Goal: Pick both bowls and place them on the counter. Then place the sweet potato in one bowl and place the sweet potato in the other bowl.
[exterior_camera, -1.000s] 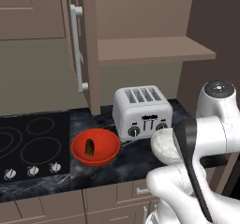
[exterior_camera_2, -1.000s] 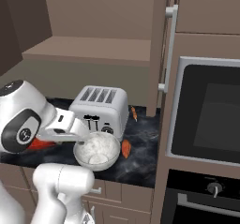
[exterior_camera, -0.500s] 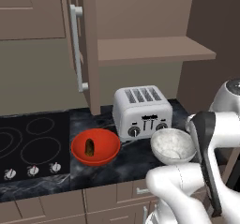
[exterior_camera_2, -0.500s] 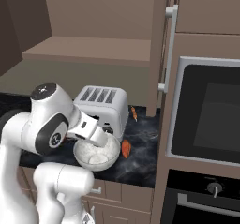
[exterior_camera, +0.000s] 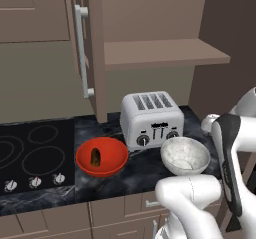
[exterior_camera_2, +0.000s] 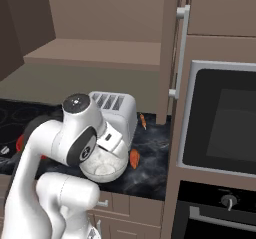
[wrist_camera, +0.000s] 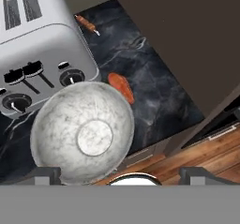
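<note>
The glossy red bowl [exterior_camera: 101, 156] stands on the black counter [exterior_camera: 140, 167] left of the toaster, with a dark brown sweet potato [exterior_camera: 95, 157] lying in it. To its right stands the grey-white marbled bowl [exterior_camera: 185, 155], upright and with nothing in it [wrist_camera: 84, 131]. A second, orange sweet potato [wrist_camera: 121, 87] lies on the counter [wrist_camera: 154, 78] just beside that bowl [exterior_camera_2: 134, 158]. My gripper [wrist_camera: 121, 175] hangs open above the marbled bowl's near rim, nothing between its fingertips [wrist_camera: 44, 174]. The arm covers part of the bowl [exterior_camera_2: 104, 167] in the right base view.
A silver toaster [exterior_camera: 151, 119] stands right behind both bowls. The black cooktop [exterior_camera: 30, 153] lies left of the red bowl. A small orange stick-like item [wrist_camera: 87, 24] lies to the right of the toaster. An open cabinet door [exterior_camera: 92, 53] hangs above; a wall oven [exterior_camera_2: 225, 123] closes the right.
My arm has swung right and back, uncovering the marbled bowl in the left base view. The jaws stayed open. Neither bowl moved.
</note>
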### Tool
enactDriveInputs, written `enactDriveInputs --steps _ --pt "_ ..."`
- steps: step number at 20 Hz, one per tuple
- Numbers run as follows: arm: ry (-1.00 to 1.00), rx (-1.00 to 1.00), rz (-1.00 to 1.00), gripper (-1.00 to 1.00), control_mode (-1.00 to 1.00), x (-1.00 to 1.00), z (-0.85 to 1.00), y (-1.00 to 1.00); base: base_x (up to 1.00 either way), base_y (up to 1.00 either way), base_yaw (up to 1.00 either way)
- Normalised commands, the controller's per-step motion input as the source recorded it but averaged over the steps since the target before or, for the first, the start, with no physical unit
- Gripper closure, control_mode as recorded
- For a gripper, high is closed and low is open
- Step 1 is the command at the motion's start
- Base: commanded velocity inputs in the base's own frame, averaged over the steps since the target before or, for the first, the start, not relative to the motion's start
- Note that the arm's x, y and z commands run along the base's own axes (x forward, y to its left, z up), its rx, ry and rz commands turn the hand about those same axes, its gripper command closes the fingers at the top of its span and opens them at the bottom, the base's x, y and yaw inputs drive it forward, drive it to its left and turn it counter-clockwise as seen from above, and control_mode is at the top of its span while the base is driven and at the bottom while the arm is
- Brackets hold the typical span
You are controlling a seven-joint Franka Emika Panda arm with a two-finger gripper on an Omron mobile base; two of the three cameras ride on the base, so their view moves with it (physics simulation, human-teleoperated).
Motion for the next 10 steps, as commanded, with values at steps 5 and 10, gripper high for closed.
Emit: enactDriveInputs --steps 5,10 --pt "0.0 0.04 -0.16 -1.0 -1.0 0.43 -0.12 -0.04 0.0 0.0 0.0" --pt "0.0 0.12 -0.09 -1.0 -1.0 0.2 -0.16 -0.25 0.0 0.0 0.0"
